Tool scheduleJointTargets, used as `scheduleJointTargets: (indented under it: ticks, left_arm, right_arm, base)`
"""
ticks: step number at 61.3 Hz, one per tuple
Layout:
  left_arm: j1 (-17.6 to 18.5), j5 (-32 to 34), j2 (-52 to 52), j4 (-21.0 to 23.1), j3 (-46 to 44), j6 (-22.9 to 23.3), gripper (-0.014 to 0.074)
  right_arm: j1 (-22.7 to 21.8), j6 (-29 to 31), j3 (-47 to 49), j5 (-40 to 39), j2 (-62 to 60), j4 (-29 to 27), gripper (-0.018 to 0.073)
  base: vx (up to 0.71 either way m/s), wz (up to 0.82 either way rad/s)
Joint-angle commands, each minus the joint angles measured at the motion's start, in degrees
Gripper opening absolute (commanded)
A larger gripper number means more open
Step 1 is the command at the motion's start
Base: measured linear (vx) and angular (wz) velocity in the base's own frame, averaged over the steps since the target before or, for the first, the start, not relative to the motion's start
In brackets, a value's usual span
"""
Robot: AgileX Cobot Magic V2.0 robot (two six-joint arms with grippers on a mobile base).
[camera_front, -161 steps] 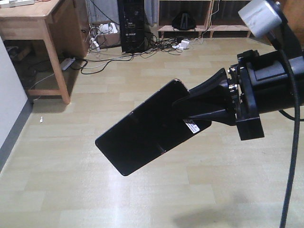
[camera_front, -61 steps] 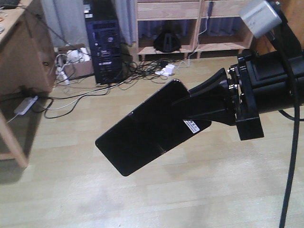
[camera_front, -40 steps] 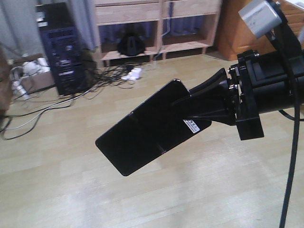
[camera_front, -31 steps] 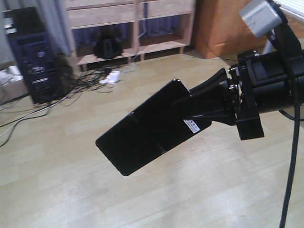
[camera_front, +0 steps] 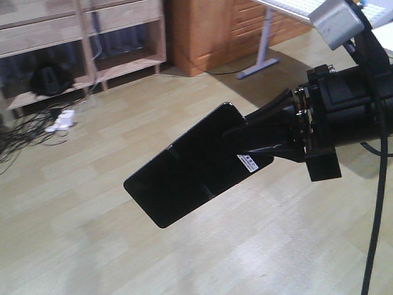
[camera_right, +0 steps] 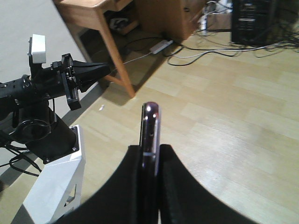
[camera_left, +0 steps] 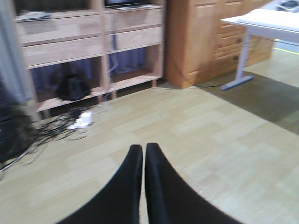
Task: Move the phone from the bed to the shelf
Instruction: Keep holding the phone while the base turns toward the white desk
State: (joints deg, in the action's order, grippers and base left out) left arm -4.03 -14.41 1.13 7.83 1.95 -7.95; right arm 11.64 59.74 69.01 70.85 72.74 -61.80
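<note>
The right pincer (camera_front: 247,146) is clamped on one end of the phone (camera_front: 178,175), which juts out past its tips, tilted, above the floor (camera_front: 86,246). The left pincer (camera_left: 143,150) is closed and empty. The shelf (camera_front: 92,37) stands well apart.

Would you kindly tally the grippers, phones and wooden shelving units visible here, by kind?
Grippers: 2, the left gripper and the right gripper
Phones: 1, the phone
Shelving units: 1, the shelf
Total: 4
</note>
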Motion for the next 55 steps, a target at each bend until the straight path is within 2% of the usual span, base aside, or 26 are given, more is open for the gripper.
scheduleJointTargets:
  ticks: [1,55]
  left_arm:
    - [0.28,3.89,0.38,0.53,0.16,0.22,0.0001]
    - [0.28,3.89,0.38,0.53,0.16,0.22,0.0001]
  right_arm:
    - [-0.05,0.04,1.60,2.95,-1.58,-4.93,-0.0001]
    - [-0.05,0.04,1.60,2.95,-1.58,-4.93,-0.0001]
  base:
    - [0.20,-0.53]
    - [0.19,-0.50]
